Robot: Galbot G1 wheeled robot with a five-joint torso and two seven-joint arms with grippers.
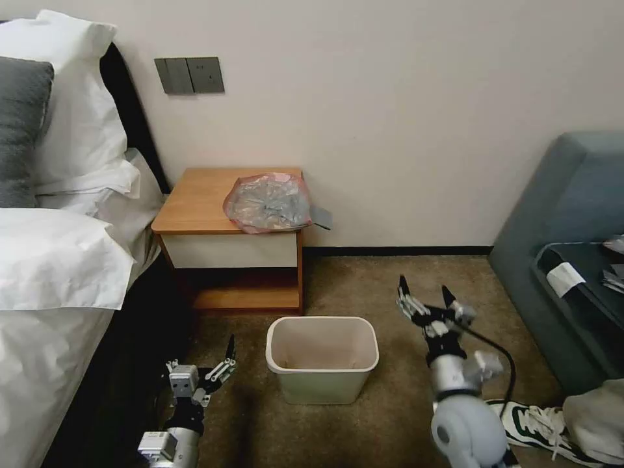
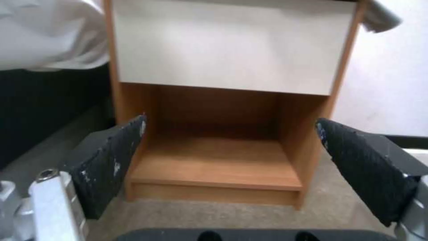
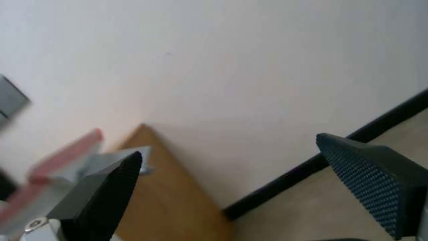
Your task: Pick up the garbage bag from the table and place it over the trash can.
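Head view: garbage bag (image 1: 268, 202), crinkled grey with a pinkish-red edge, lies on the table (image 1: 195, 201), up and left of the right gripper (image 1: 426, 294), which is spread wide and empty. Trash can (image 1: 322, 359) stands between it and the left gripper (image 1: 227, 354).

Left wrist view: left gripper (image 2: 229, 134) wide open, empty, table's shelf ahead.

Right wrist view: pads (image 3: 370, 174) wide apart; the bag's red edge (image 3: 62, 157) ahead.

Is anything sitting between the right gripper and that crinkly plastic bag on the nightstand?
Nothing visible does. The right gripper hangs open above the carpet, right of the wooden nightstand; the crinkled grey plastic bag with pinkish edge lies on the top's right part, with open air between. The cream-white plastic bin stands lower, in front.
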